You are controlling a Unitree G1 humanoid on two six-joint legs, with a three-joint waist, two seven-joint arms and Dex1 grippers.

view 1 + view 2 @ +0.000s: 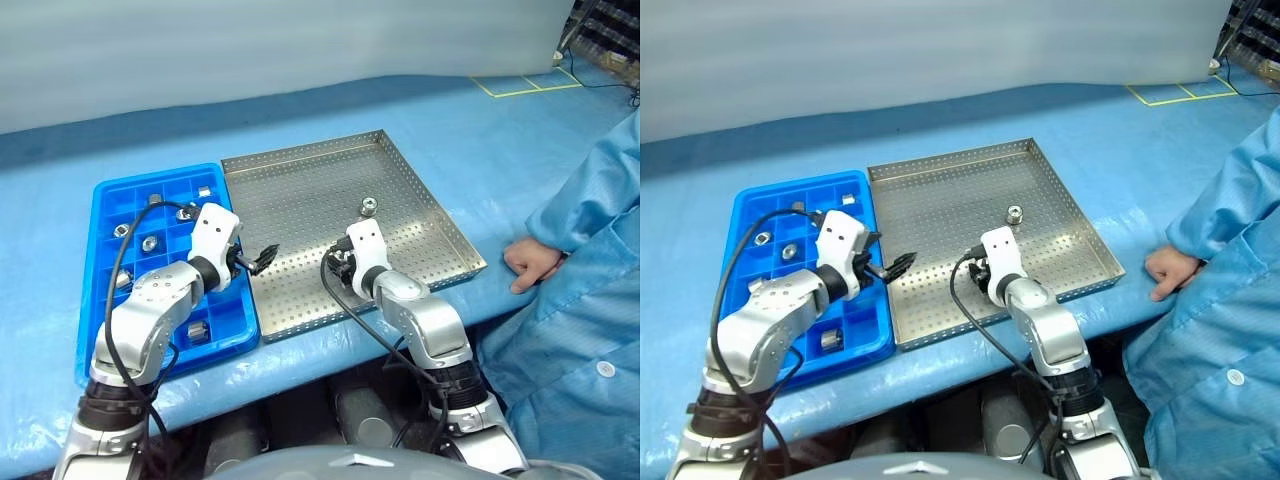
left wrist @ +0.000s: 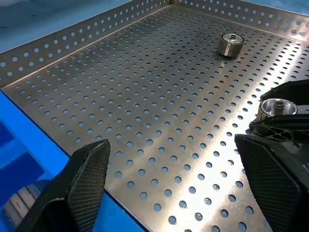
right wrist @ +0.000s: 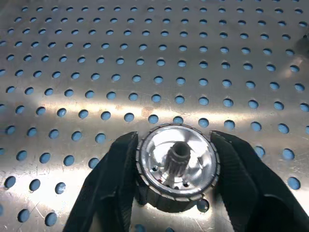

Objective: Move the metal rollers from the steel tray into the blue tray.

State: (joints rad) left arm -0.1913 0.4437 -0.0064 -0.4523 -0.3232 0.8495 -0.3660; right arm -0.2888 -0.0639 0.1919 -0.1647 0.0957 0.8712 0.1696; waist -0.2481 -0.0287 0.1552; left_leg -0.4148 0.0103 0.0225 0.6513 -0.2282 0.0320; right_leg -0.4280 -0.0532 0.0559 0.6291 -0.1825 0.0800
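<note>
On steel tray, right end effector clenched on roller; left end effector released. Risk: shallow pinch, roller slips during lift toward blue tray.

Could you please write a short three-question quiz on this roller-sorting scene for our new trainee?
1. True or false: the right gripper is closed on a metal roller.
2. Besides that one, how many rollers lie loose on the steel tray?
A. none
B. one
C. four
3. Fill in: the left gripper hovers open over the border between the blue tray and the ____ tray.

Key
1. True: both fingers press its sides.
2. B: one loose roller sits toward the tray's far side.
3. steel.
</note>
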